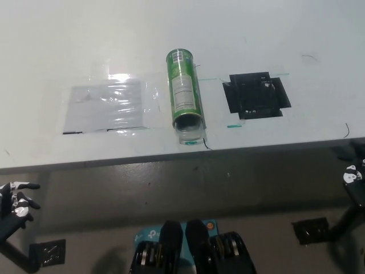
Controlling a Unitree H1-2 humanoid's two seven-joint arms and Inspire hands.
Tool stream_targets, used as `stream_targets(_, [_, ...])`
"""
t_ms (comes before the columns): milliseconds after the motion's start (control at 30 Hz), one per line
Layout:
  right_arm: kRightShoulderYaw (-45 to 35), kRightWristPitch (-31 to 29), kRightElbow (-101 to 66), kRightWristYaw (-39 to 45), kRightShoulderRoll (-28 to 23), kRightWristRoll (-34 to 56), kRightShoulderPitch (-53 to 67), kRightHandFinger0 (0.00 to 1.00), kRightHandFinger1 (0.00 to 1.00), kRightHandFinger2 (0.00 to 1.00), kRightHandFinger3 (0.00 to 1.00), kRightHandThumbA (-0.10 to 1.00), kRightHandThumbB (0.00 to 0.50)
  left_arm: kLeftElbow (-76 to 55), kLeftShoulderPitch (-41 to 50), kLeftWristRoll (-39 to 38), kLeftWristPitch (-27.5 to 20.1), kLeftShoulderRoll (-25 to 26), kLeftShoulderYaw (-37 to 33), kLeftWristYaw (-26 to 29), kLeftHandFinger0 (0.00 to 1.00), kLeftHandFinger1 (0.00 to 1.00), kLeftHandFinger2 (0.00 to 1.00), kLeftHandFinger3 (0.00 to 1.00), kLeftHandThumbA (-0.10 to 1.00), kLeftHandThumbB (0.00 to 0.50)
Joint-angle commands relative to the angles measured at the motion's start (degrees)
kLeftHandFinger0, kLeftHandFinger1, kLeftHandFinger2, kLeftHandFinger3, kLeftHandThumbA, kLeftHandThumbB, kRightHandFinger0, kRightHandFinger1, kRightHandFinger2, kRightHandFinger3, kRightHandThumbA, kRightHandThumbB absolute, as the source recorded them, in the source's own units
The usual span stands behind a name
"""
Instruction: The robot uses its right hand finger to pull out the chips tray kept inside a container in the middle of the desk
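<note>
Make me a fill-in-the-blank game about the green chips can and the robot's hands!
The green cylindrical chips can lies on its ____.
Its open end faces the desk's ____ edge.
The black tape patch lies on the can's ____ side.
The black-and-white left hand hangs ____ the white desk edge.

Missing words: side; near; right; below

Bright, even light falls from above on the pale desk (285, 34), which looks almost washed out. Glare streaks the clear plastic sheet (105, 105) and glints on the green can (183, 85). Shadows on the desk are faint. The floor below the desk edge is dim, and the whole picture is slightly soft.
</note>
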Motion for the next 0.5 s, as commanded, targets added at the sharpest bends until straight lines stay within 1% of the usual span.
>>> stream_targets(0, [0.23, -0.59, -2.22, -0.16, -1.36, -0.47, -3.49, 0.0, 0.01, 0.56, 0.75, -0.1, 0.22, -1.85, -0.15, -0.27, -0.47, 0.77, 0.43, -0.88, 0.26, 0.3, 0.39, 0.6, 0.04, 0.0])
stream_targets(100, [1.19, -0.36, -1.79, 1.09, -2.78, -0.74, -6.89, 0.0, 0.02, 0.55, 0.75, -0.1, 0.218, -1.7, -0.26, -0.39, -0.77, 0.62, 0.31, -0.99, 0.27, 0.3, 0.39, 0.59, 0.03, 0.0])
stream_targets(133, [1.52, -0.05, -1.57, 1.3, -3.12, -0.86, -8.12, 0.0, 0.0, 0.48, 0.75, -0.1, 0.222, -1.61, -0.27, -0.2, -0.94, 0.67, 0.23, -0.98, 0.27, 0.3, 0.39, 0.59, 0.03, 0.0])
stream_targets(167, [1.84, -0.07, -1.3, 1.58, -3.38, -0.71, -9.21, 0.0, 0.0, 0.45, 0.76, -0.1, 0.222, -1.59, -0.28, -0.2, -0.9, 0.63, 0.26, -0.92, 0.27, 0.3, 0.39, 0.59, 0.03, 0.0])
stream_targets(233, [2.01, 0.13, -0.81, 2.63, -3.56, 1.28, -11.1, 0.0, 0.0, 0.45, 0.76, -0.1, 0.219, -1.78, -0.3, -0.52, -0.48, 0.43, 0.43, -0.82, 0.26, 0.3, 0.39, 0.59, 0.03, 0.0])
stream_targets(267, [3.17, 0.0, -0.59, 3.64, -3.72, 1.24, -14.25, 0.04, 0.06, 0.53, 0.76, -0.1, 0.215, -1.54, -0.34, -0.94, -0.31, 0.24, 0.63, -0.82, 0.27, 0.3, 0.4, 0.6, 0.04, 0.0])
stream_targets(300, [3.84, 0.0, -0.51, 3.89, -3.66, 0.85, -15.56, 0.01, 0.01, 0.52, 0.78, -0.1, 0.214, -1.53, -0.34, -0.85, -0.46, 0.27, 0.6, -0.84, 0.26, 0.3, 0.39, 0.6, 0.04, 0.0])
stream_targets(333, [4.58, -0.41, -0.14, 3.9, -3.56, 0.12, -16.44, 0.0, 0.0, 0.51, 0.78, -0.1, 0.214, -1.46, -0.14, -0.95, -0.61, 0.33, 0.76, -0.86, 0.26, 0.3, 0.39, 0.59, 0.03, 0.0])
stream_targets(367, [5.13, -0.05, 0.18, 3.62, -3.22, -0.23, -17.6, 0.0, 0.0, 0.5, 0.78, -0.1, 0.226, -1.46, -0.13, -0.93, -0.65, 0.33, 0.75, -0.84, 0.26, 0.3, 0.39, 0.59, 0.04, 0.0])
stream_targets(400, [5.92, -0.58, 0.96, 4.02, -3.04, -0.17, -18.96, 0.0, 0.0, 0.41, 0.77, -0.1, 0.235, -1.64, -0.07, -0.84, -0.55, 0.36, 0.71, -0.81, 0.26, 0.3, 0.39, 0.59, 0.04, 0.0])
stream_targets(433, [6.12, -0.61, 0.99, 3.93, -2.99, -0.13, -18.8, 0.0, 0.0, 0.41, 0.77, -0.1, 0.236, -1.72, 0.2, -0.88, -0.56, 0.43, 0.78, -0.84, 0.26, 0.3, 0.39, 0.59, 0.04, 0.0])
stream_targets(467, [8.49, -0.02, 1.29, 5.18, -2.69, -1.29, -21.29, 0.0, 0.01, 0.41, 0.77, -0.1, 0.229, -1.28, 0.16, -1.23, -1.04, 0.33, 0.9, -0.96, 0.26, 0.3, 0.39, 0.59, 0.04, 0.0])
